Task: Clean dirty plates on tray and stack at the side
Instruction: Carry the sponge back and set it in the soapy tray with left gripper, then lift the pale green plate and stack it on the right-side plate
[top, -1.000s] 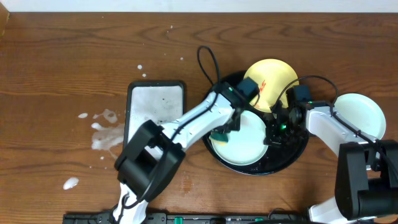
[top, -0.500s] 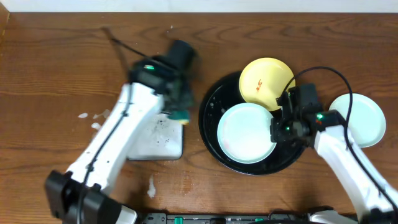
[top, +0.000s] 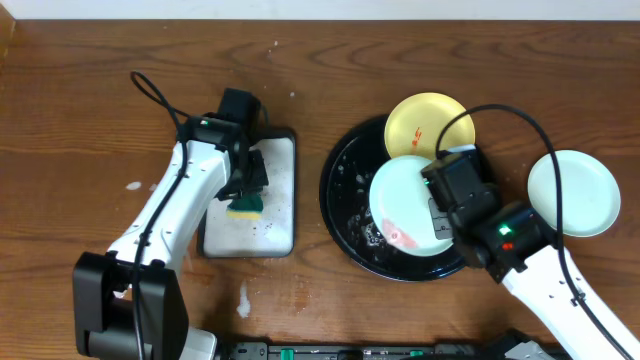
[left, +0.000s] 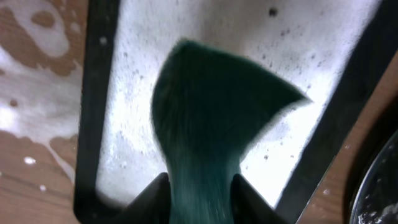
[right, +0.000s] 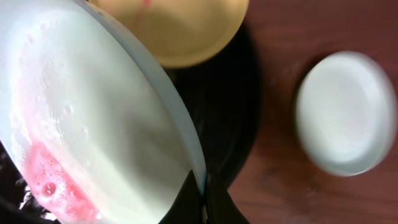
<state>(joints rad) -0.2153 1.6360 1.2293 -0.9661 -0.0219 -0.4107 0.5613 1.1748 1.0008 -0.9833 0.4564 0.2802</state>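
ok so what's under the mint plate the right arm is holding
The wet black tray shows around the mint plate, and the yellow plate has its near edge tucked beneath it. The tray floor directly below is covered.

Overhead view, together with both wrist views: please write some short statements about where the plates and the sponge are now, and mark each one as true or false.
1. The left gripper holds a green sponge over the white tray. True.
2. The yellow plate lies on the bare table, far from the black tray. False: it sits at that tray's far edge.
3. The right gripper has its jaws shut on the rim of a mint plate. True.
4. The held plate is spotless. False: pink foam sits on it.
5. A second mint plate lies on the table, right of the black tray. True.
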